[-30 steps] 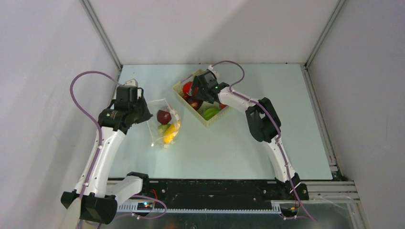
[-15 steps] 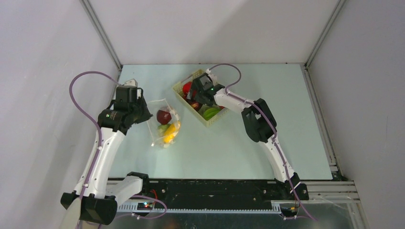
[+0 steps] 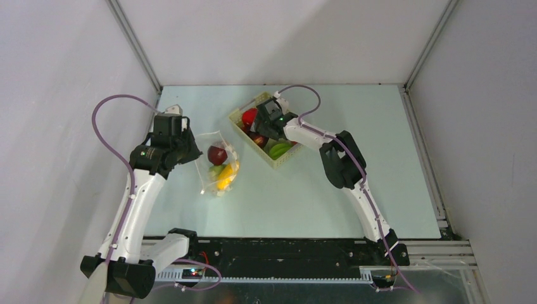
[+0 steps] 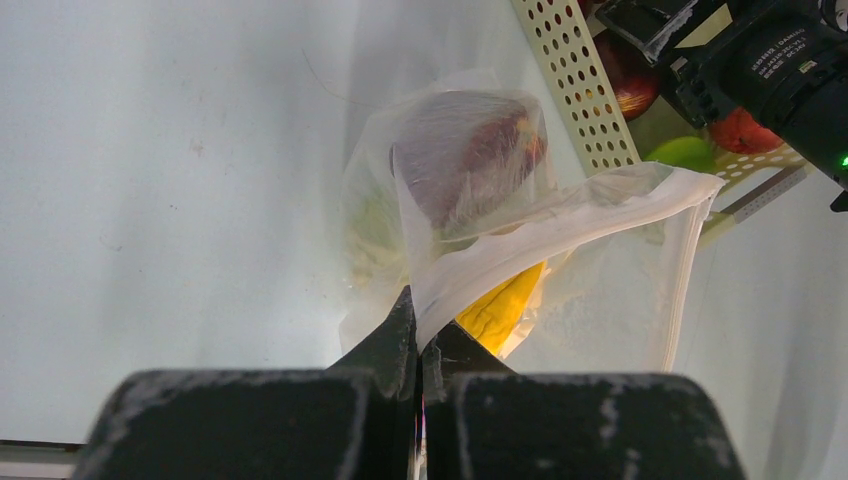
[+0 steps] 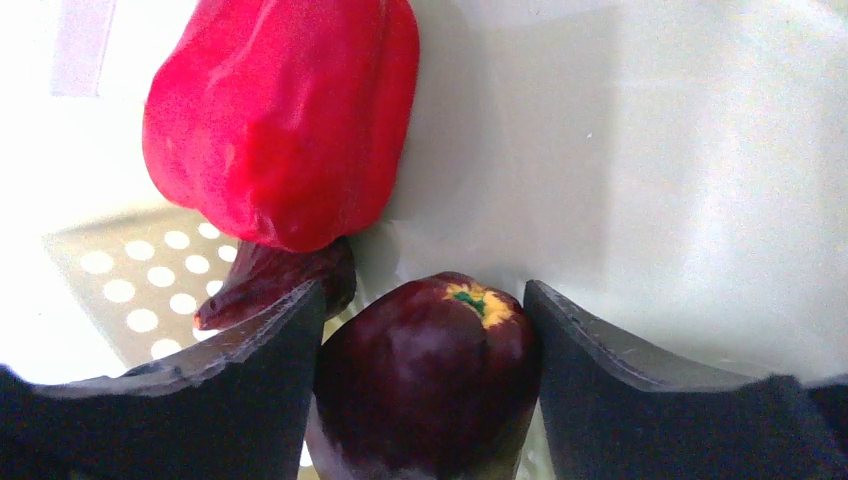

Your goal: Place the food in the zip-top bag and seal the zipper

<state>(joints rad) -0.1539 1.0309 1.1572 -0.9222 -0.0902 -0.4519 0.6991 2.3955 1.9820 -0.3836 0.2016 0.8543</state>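
Note:
The zip-top bag (image 3: 218,166) lies left of the basket, and my left gripper (image 3: 190,142) is shut on its upper edge. In the left wrist view the bag (image 4: 600,290) is pinched at the gripper (image 4: 420,340). Inside it are a dark red piece (image 4: 465,155) and a yellow piece (image 4: 500,305). I cannot make out the zipper distinctly. My right gripper (image 3: 258,130) is down in the basket. Its fingers press both sides of a dark purple fruit (image 5: 420,390) at the gripper (image 5: 425,330). A red pepper (image 5: 285,120) lies just beyond it.
The pale yellow latticed basket (image 3: 278,163) stands at mid-table, tilted diagonally, with a green piece (image 3: 278,150) and red pieces (image 3: 249,117) in it. Its perforated wall (image 4: 585,100) is close behind the bag. Grey walls enclose the table on three sides.
My right gripper has reached a little further left into the basket and closed in around the dark purple fruit. The left arm and the bag have not moved.

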